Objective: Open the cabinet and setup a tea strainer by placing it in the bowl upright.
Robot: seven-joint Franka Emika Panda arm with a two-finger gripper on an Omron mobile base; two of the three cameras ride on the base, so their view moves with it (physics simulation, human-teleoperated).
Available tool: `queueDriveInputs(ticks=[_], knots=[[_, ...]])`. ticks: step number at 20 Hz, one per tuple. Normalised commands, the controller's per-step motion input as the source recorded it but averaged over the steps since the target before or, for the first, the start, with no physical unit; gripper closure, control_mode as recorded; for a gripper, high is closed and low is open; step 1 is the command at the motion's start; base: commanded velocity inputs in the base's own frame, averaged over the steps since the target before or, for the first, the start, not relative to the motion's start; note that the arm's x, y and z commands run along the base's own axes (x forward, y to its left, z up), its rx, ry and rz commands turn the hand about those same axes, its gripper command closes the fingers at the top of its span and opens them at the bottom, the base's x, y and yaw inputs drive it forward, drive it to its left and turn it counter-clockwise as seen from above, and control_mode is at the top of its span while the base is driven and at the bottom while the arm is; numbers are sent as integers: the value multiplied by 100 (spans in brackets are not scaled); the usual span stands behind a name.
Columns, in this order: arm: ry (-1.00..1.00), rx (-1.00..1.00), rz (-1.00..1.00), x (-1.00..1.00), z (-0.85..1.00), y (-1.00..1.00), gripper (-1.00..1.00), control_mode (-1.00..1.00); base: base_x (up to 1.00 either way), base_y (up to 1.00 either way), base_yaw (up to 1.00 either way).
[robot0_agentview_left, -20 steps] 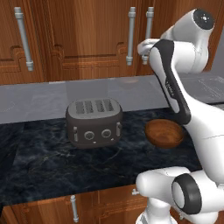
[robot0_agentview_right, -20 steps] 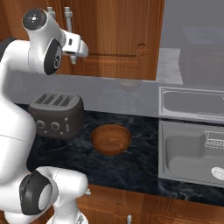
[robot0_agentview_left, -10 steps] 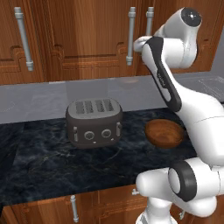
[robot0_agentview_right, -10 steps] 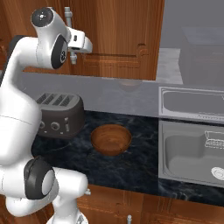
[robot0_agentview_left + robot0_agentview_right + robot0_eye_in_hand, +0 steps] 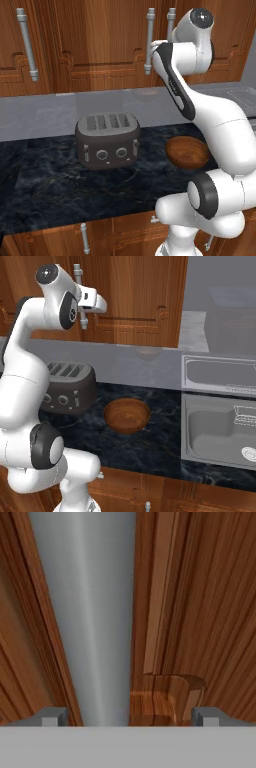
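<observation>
The cabinet (image 5: 100,45) (image 5: 142,296) is shut, both reddish-brown doors closed, so the tea strainer is hidden. My gripper (image 5: 130,717) is open, right up against one door. In the hand view the door's long silver bar handle (image 5: 87,612) runs between the two fingertips (image 5: 54,716), nearer this one, and they stand wide apart without touching it. From the base views my hand (image 5: 152,47) (image 5: 90,303) sits at the lower part of that handle (image 5: 149,30) (image 5: 79,286). The brown wooden bowl (image 5: 187,151) (image 5: 127,415) rests empty on the dark counter.
A dark grey four-slot toaster (image 5: 107,140) (image 5: 67,387) stands on the counter left of the bowl. A steel sink (image 5: 220,426) lies to the right. A second bar handle (image 5: 171,17) is beside the first. Low cabinets with short handles (image 5: 83,235) run under the counter.
My arm has swung the hand up and in toward the cabinet's bar handle, which now sits between the fingers. The bowl and toaster have not moved.
</observation>
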Motion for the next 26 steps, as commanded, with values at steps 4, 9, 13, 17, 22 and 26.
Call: queueDriveInputs(ticks=[4, 9, 13, 17, 22, 26], knots=[[-3, 0, 0, 32, -2, 0, -100, -100, 0, 0, 0], [-8, 0, 0, 35, -12, 0, -100, -100, 0, 0, 0], [-10, 0, 0, 29, -9, 0, 100, -100, 0, 0, 0], [-6, 0, 0, 23, -2, 0, 100, -100, 0, 0, 0], [-2, 0, 0, 14, 0, 0, 100, -100, 0, 0, 0], [0, 0, 0, 4, 0, 0, 100, -100, 0, 0, 0]])
